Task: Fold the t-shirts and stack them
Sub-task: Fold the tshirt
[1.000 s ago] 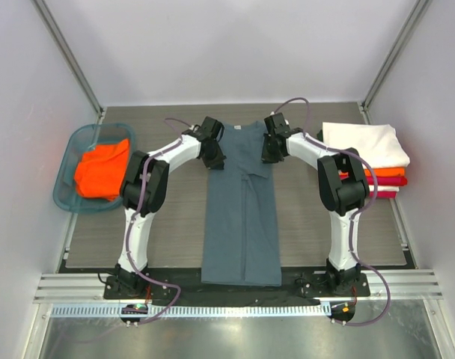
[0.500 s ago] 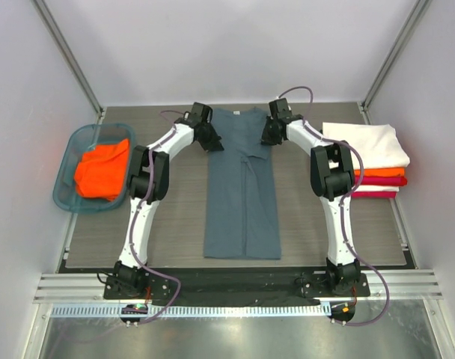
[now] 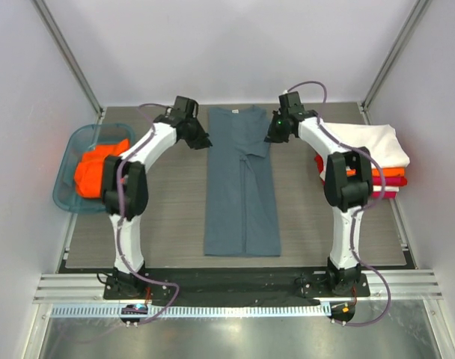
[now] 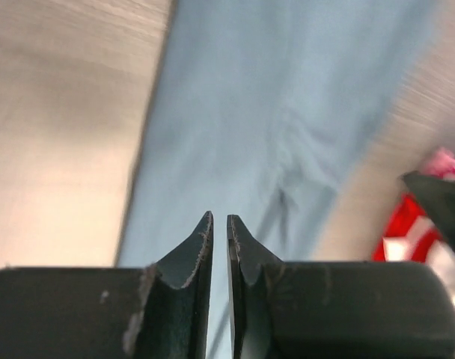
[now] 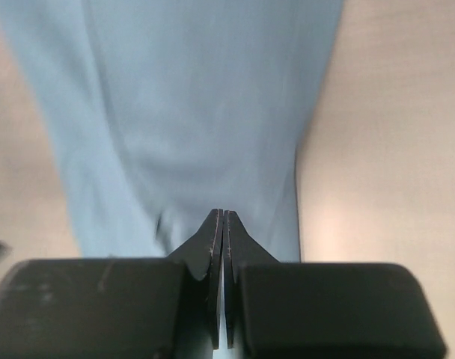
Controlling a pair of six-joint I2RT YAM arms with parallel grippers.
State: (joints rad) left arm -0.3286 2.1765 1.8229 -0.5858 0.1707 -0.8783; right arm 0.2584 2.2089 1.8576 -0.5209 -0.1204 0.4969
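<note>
The slate blue-grey t-shirt [image 3: 241, 187] lies flat in the middle of the table, folded into a long narrow strip with its neck at the far end. My left gripper [image 3: 201, 140] hangs just left of the shirt's far left corner, off the cloth. In the left wrist view its jaws [image 4: 219, 218] stand a narrow slit apart with nothing between them, and the shirt [image 4: 272, 112] lies beyond. My right gripper [image 3: 272, 136] is over the far right corner. It [image 5: 223, 213] is shut, no cloth shows between its tips, and the shirt [image 5: 190, 97] lies below.
A stack of folded shirts stands at the right: white [image 3: 366, 140] on top, then orange [image 3: 391, 172], then red [image 3: 385, 193]. A teal basket [image 3: 66, 191] at the left holds a crumpled orange shirt [image 3: 96, 170]. Metal rails run along the near edge.
The shirt slid toward the far end and now lies still. My left gripper moved left off the cloth and its jaws parted slightly. The right arm rose and moved a little toward the far end.
</note>
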